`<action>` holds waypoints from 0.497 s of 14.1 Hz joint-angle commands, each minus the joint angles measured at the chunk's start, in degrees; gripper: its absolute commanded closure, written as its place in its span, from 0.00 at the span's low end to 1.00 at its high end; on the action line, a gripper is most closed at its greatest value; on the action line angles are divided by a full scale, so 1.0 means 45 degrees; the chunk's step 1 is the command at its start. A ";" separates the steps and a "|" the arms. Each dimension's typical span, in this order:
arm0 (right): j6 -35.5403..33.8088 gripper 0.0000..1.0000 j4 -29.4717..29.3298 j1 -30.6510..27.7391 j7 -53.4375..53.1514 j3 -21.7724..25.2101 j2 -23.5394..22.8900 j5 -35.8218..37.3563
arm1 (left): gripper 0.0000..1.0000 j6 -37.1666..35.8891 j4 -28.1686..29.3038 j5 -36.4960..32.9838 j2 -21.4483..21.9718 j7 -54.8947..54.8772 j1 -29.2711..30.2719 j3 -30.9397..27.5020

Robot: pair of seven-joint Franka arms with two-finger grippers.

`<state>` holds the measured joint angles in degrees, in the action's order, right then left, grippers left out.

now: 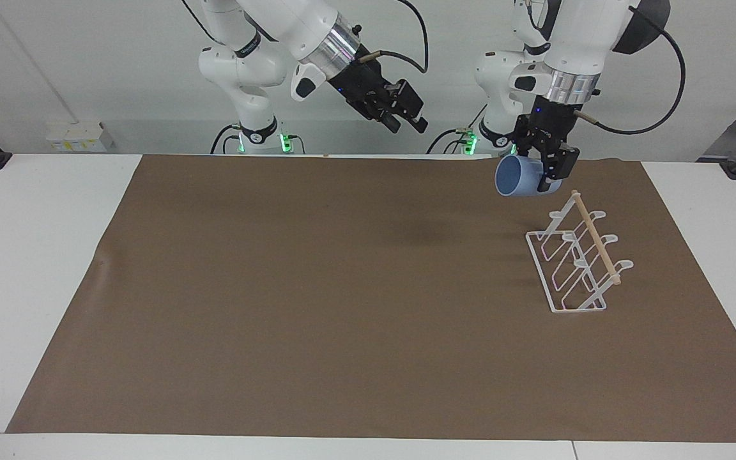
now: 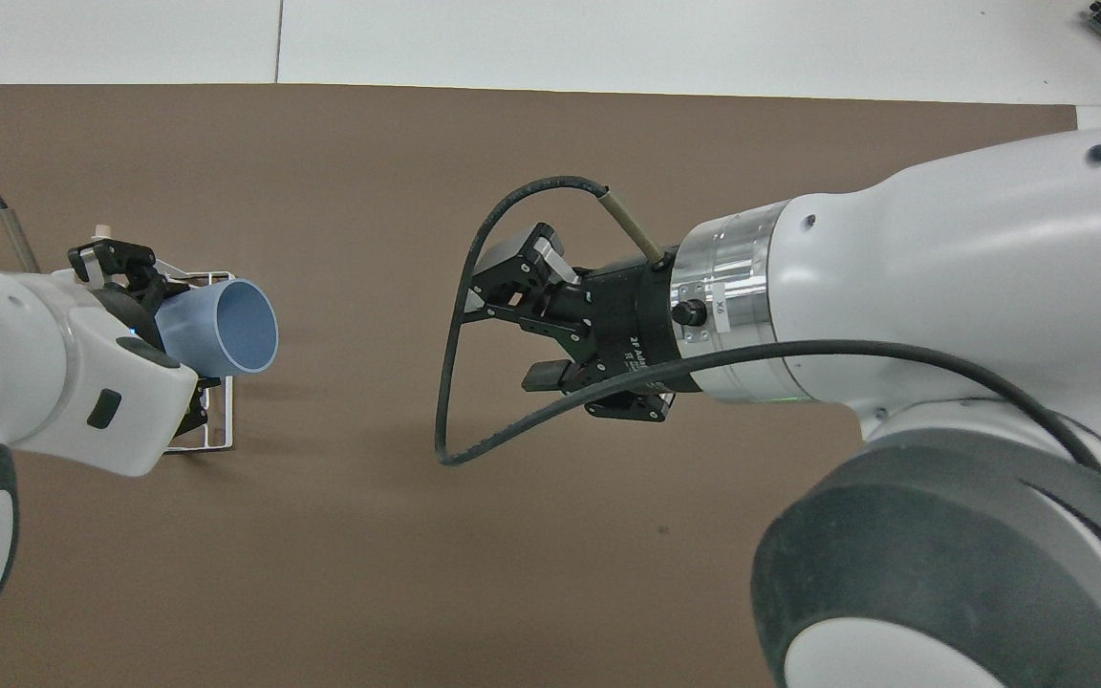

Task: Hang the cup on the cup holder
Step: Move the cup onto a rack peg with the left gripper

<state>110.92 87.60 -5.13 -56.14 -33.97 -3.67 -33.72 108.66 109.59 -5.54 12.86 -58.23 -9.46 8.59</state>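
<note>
I have the cup (image 1: 520, 177) in the left gripper (image 1: 550, 172), clamped by its base end, lying on its side with the open rim turned toward the right arm's end of the table. It hangs in the air high above the middle of the rack's inner side, not touching it (the overhead view puts it over the rack, but the facing view shows a clear gap). The rack sits on the brown mat (image 1: 317, 306) toward the left arm's end, its dowel (image 1: 595, 236) along the top and every prong bare.

Right gripper (image 1: 406, 114): fingers apart, holding nothing, up in the air over the middle of the mat. That arm is moving back slowly.

Step in hand, as I judge it: carry to the rack. Hanging is not yet done.

Next move, my reading: 1 prong must enter the cup mouth, so I need to turn the wrist until the rim faces a prong tip, line up, then slide the cup on before opening. Risk: nudging the light rack.
</note>
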 commanded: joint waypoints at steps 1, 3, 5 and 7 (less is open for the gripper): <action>0.0000 0.27 0.0143 -0.0188 0.1338 -0.0108 0.0053 0.1081 | 1.00 -0.0240 0.0081 -0.2082 -0.0141 0.0166 -0.0046 0.0082; -0.0078 0.27 0.0124 -0.0188 0.2042 -0.0108 0.0033 0.2019 | 1.00 -0.0397 -0.0056 -0.3394 -0.0687 0.0185 -0.0183 0.0102; -0.0292 0.27 0.0066 -0.0208 0.2822 -0.0108 0.0014 0.3093 | 1.00 -0.0456 -0.0193 -0.4387 -0.1118 0.0282 -0.0184 0.0102; -0.0449 0.27 0.0065 -0.0227 0.3681 -0.0108 0.0014 0.4147 | 1.00 -0.0532 -0.0193 -0.5368 -0.1429 0.0361 -0.0184 0.0102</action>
<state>109.90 87.73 -5.15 -43.68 -33.94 -3.77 -18.62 107.58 109.74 -25.77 7.86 -57.82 -9.61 9.21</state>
